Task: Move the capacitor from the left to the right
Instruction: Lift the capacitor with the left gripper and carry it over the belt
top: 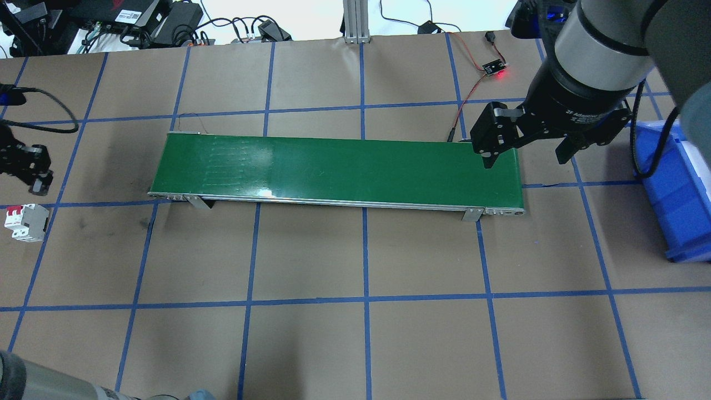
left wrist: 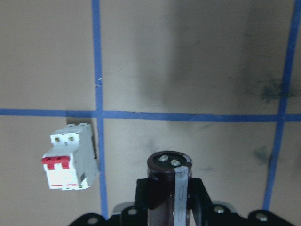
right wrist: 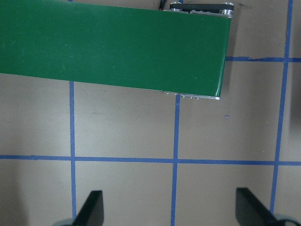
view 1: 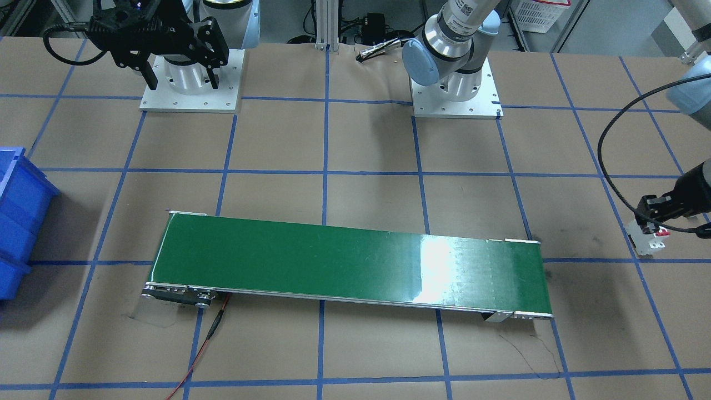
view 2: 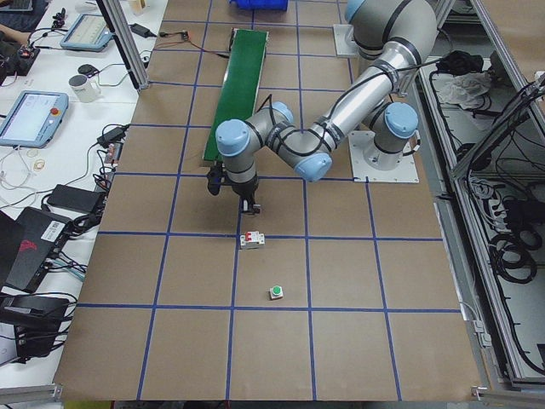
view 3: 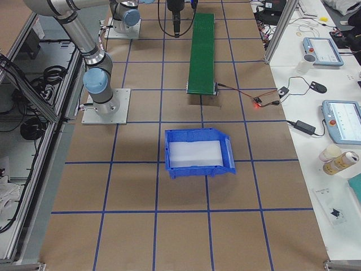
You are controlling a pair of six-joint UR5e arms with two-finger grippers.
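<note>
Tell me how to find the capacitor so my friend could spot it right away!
Start at the long green conveyor belt in the middle of the table, then look past its end on the robot's left side for the left gripper. Clamped in it is the capacitor, a dark stubby cylinder with a pale stripe. The nearby circuit breaker is a white box with red switches.

Arm tubes (view 2: 358, 94): silver-grey metal cylinders.
Joint caps (view 1: 425, 61): pale blue, rounded.
Bases (view 1: 191, 91): white square plates, small screws along the edges.
Label (view 1: 464, 8): small black-and-white code sticker.
Right gripper (top: 526, 161): matte black, two fingers — white lettering on its collar.
Left gripper (left wrist: 170, 202): black, screw heads across the bottom of its wrist view.
Cable (view 1: 600, 145): thin, black, at the right edge of the front view.
</note>
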